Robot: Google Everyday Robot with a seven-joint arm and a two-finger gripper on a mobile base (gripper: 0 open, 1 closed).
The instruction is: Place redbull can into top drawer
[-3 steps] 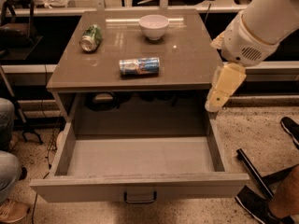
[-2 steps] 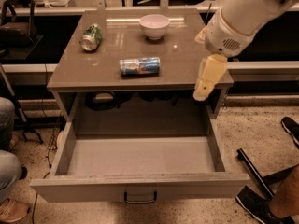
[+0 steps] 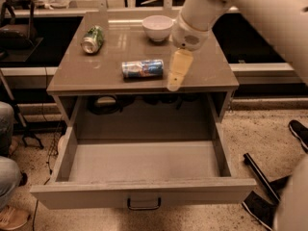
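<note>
Redbull can [image 3: 143, 68] lies on its side on the cabinet top [image 3: 91, 78], near the front edge, with the open top drawer [image 3: 144, 192] below it. Its long axis runs left-right, with the ends facing the sides. It is likely light, thin-walled, slick and prone to roll, so best pinched across mid-body. Gripper [image 3: 173, 81] hangs just right of the can; cannot tell whether it is apart or together.

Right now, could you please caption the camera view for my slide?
Gripper hovers beside the redbull can lying on the cabinet top, top drawer open.
</note>
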